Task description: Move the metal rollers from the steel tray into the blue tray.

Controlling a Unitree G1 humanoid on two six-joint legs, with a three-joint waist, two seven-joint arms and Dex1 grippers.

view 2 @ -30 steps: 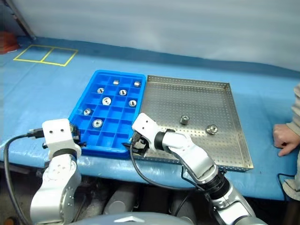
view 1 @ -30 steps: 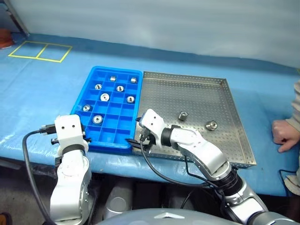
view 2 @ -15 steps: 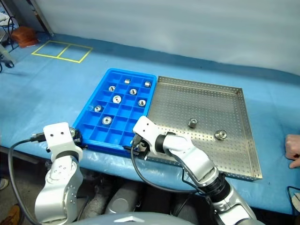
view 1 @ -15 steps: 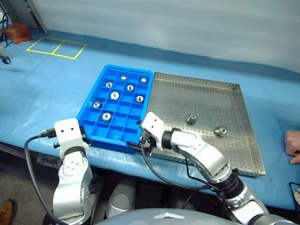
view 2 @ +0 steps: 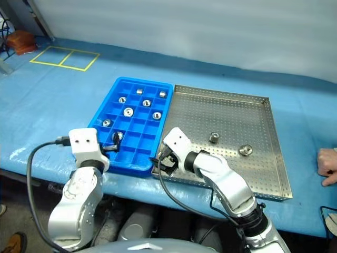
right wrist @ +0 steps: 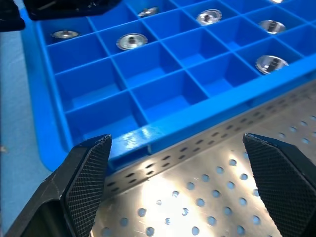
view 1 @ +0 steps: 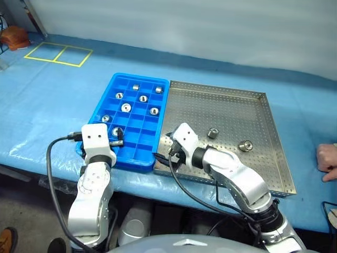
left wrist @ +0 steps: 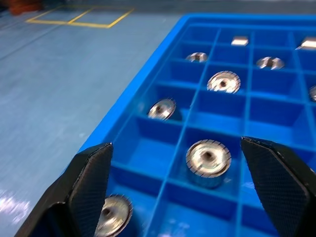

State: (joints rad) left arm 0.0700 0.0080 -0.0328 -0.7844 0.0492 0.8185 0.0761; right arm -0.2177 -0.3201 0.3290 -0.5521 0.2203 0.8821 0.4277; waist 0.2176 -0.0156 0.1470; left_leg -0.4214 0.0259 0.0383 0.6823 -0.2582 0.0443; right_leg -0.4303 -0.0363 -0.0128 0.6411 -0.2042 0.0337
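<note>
Centre frame, the left gripper (left wrist: 175, 187) is gaping wide over the blue tray (view 1: 103, 105), empty; the right gripper (right wrist: 177, 190), equally wide, is idling at the steel tray (view 1: 274, 149) edge, two metal rollers (view 1: 212, 133) waiting right of centre.

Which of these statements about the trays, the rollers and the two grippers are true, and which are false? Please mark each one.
1. Two metal rollers lie in the steel tray. True.
2. The blue tray stands on the robot's right of the steel tray. False: it stands on the left, touching it.
3. The left gripper is shut on a roller. False: its fingers stand wide apart over the blue tray and hold nothing.
4. The right gripper is open, at the near edge where the two trays meet. True.
5. A person's hand rests on the table, to the right of the steel tray. True.
</note>
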